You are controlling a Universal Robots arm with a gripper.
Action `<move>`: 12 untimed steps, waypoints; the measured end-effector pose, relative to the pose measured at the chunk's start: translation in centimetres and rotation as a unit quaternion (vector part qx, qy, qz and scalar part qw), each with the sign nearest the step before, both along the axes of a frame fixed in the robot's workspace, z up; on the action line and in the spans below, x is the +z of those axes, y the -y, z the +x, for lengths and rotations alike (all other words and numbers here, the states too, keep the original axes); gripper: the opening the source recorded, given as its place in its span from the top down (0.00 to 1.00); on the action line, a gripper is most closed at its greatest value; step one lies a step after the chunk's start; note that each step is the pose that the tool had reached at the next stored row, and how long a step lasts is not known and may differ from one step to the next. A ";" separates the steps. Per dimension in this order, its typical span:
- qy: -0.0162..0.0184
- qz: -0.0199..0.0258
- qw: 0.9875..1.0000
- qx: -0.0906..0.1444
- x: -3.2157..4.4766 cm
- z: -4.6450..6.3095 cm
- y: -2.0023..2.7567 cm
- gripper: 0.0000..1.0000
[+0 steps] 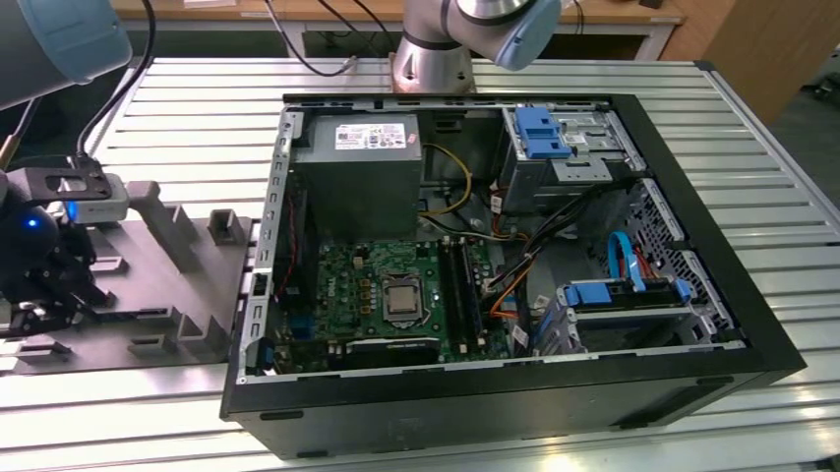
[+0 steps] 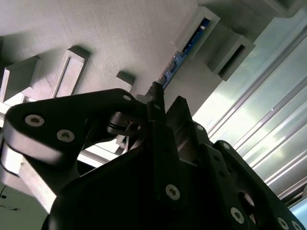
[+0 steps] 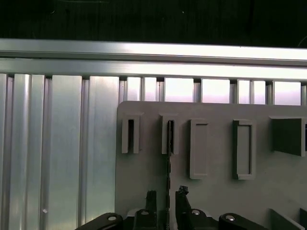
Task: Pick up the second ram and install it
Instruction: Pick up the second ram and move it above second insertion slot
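The second ram stands on edge in a slot of the grey holder plate, seen as a thin dark strip. In the second wrist view it shows as a blue-green strip running into a raised slot block. My gripper is low over the plate with one black finger on each side of the ram and a small gap at each side. It is open. The second wrist view shows the gripper astride the ram's near end. In the exterior view my gripper is at the far left over the holder plate.
An open computer case lies in the middle of the ribbed metal table. Inside it are the green motherboard with long black slots, a power supply, cables and blue drive brackets. Other raised slot blocks stand on the plate.
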State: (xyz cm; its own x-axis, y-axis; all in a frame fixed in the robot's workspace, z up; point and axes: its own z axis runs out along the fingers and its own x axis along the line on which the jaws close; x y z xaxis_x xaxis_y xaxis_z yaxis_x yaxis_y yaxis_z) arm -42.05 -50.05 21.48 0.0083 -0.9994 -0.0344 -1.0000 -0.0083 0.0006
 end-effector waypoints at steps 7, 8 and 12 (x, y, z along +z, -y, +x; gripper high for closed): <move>0.000 0.000 1.000 0.006 -0.19 0.0 0.00 0.64; 0.000 0.000 1.000 0.009 -0.27 0.0 0.00 0.64; 0.000 0.000 1.000 0.018 -0.71 -0.1 0.00 0.64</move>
State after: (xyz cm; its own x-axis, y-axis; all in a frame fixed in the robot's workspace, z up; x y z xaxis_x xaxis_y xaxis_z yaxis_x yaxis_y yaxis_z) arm -42.15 -50.05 20.77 0.0443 -0.9984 -0.0343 -0.9990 -0.0444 0.0002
